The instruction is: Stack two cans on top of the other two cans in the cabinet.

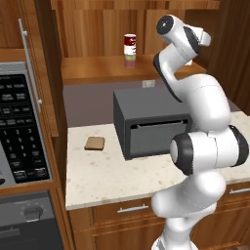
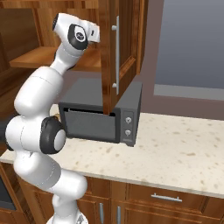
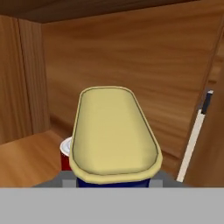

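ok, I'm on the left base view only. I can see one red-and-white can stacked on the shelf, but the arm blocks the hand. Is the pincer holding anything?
Observer: Yes. In the hand view the pincer is shut on the dark blue can, whose yellow top faces the camera.
Operator: Anything near it on the shelf?
Observer: A second red-and-white can stands on the cabinet shelf. In the hand view it peeks out low on the blue can's left side.
Operator: What's on the far side of the arm?
Observer: In the right base view the cabinet door stands open, and its lower end crosses in front of the dark grey oven.
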